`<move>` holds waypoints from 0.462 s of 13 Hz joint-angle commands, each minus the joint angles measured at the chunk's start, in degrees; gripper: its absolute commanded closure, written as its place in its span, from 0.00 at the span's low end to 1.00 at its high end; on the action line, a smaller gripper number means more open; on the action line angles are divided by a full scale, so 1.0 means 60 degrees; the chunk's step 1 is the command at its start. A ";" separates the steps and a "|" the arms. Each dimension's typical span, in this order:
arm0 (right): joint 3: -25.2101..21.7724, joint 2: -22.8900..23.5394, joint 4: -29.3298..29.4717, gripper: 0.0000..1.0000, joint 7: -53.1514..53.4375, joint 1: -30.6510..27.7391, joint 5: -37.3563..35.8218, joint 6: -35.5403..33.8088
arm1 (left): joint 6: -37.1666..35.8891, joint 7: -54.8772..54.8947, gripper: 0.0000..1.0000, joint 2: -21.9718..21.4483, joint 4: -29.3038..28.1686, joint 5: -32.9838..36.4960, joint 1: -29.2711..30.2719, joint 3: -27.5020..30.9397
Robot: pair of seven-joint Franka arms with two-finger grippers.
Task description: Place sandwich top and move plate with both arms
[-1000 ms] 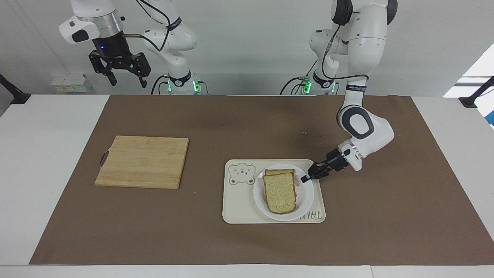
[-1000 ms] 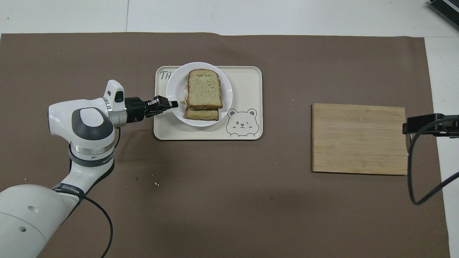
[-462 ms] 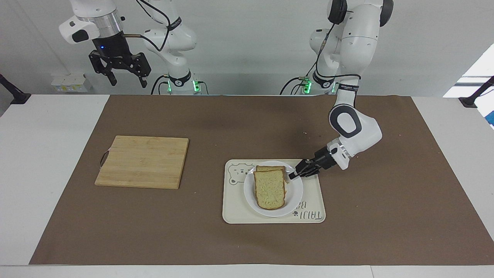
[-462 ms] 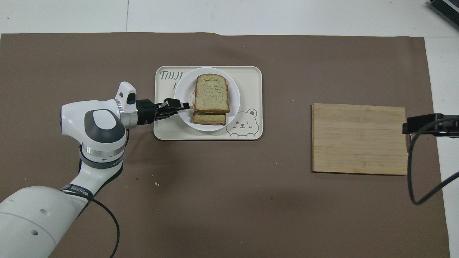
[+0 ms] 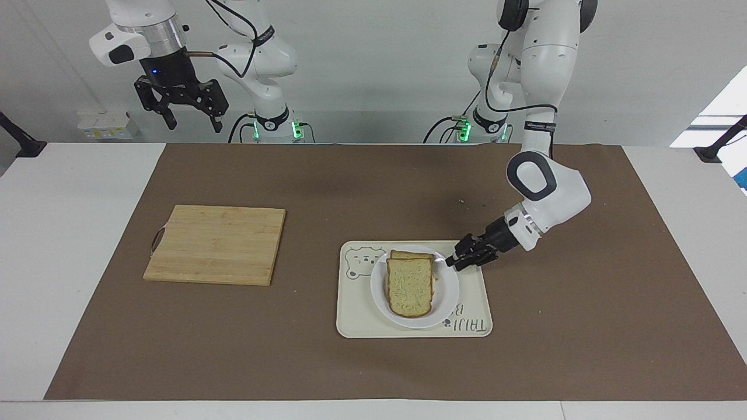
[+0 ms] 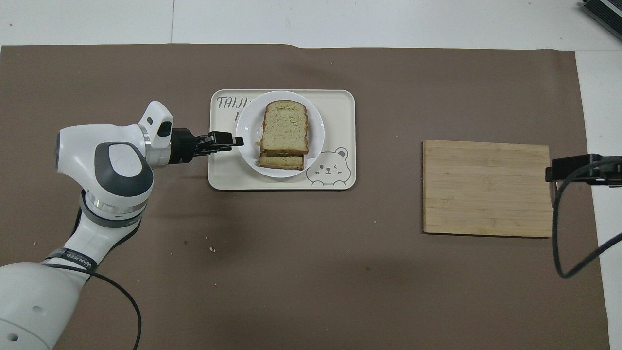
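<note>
The sandwich top [image 5: 410, 286] lies on a lower bread slice [image 5: 411, 255] on the round white plate [image 5: 446, 291], which sits on the cream tray. From overhead the sandwich top [image 6: 285, 127] covers most of the stack, and the plate [image 6: 248, 131] shows around it. My left gripper [image 5: 452, 262] is low at the plate's rim on the left arm's side, open and holding nothing. Its tips [image 6: 238, 141] just reach the rim. My right gripper [image 5: 181, 111] hangs open and high at the right arm's end, waiting.
The cream tray [image 5: 356, 309] with a bear drawing lies on the brown mat. A wooden cutting board [image 5: 216, 244] lies toward the right arm's end, and shows overhead [image 6: 486, 187] too. A few crumbs dot the mat near the left arm.
The left gripper slid the plate along the tray toward the right arm's end, then let go and drew back to the rim. The right arm has not moved.
</note>
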 commanded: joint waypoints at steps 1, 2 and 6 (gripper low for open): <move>0.0022 -0.0066 0.0033 0.00 -0.0071 -0.0121 0.0183 -0.0084 | -0.0685 -0.0142 0.37 -0.0846 -0.0288 0.1698 0.0098 0.0588; 0.0022 -0.0066 0.0033 0.00 -0.0071 -0.0121 0.0183 -0.0084 | -0.1080 -0.0142 0.37 -0.1065 -0.0186 0.2546 0.0098 0.0925; 0.0036 -0.0066 0.0033 0.00 -0.0071 -0.0121 0.0183 -0.0084 | -0.2311 -0.0157 0.16 -0.1901 0.0763 0.6059 0.0098 0.1893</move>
